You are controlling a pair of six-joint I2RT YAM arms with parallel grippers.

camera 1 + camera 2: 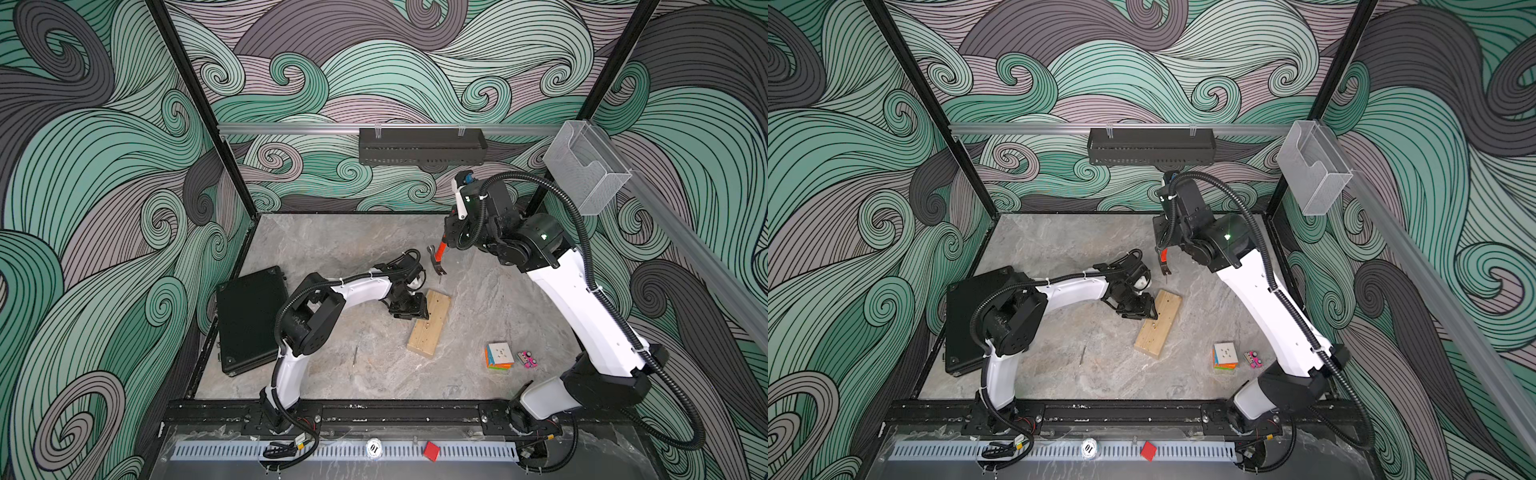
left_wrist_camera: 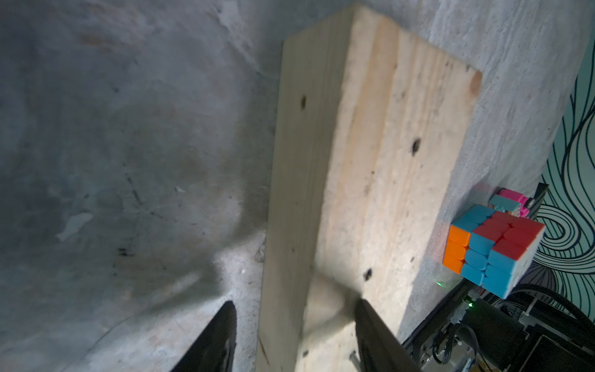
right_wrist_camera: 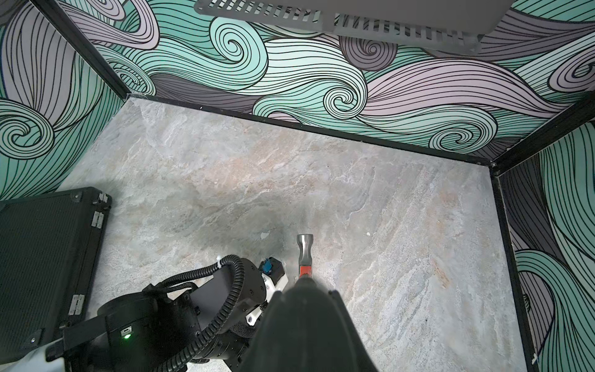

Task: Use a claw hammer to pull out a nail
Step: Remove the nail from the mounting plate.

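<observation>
table (image 1: 353, 245): grey marbled top, seen in both top views.
black case (image 1: 251, 320): laid flat at the table's left edge, shut.
wooden block (image 1: 430, 328): pale plank laid flat mid-table, slanted; dark holes (image 2: 512, 146) are seen in its top face.
left gripper (image 1: 415, 309): placed at the block's long side near its far end. Jaws are parted; in the left wrist view one finger (image 2: 370, 322) is seen over the top face, the other down beside the block's side with a gap. No clamp on the block is seen.
right gripper (image 1: 451, 241): raised over the table's far half, clamped on the hammer's shaft.
claw hammer (image 1: 436, 257): held in the air by the right gripper, head down. Only a short piece of orange shaft and the grey head (image 3: 305, 248) are left showing past the fingertips. The claw is pointed toward the block's far end, near it but apart.
dark sliver (image 1: 439, 280): seen just under the claw; too small to be identified.
cube (image 1: 498, 355): multicoloured, on the table right of the block, well apart from the hammer.
pink toy (image 1: 527, 359): just beside the cube.
thin metal pin (image 1: 355, 353): lying loose on the table left of the block.
</observation>
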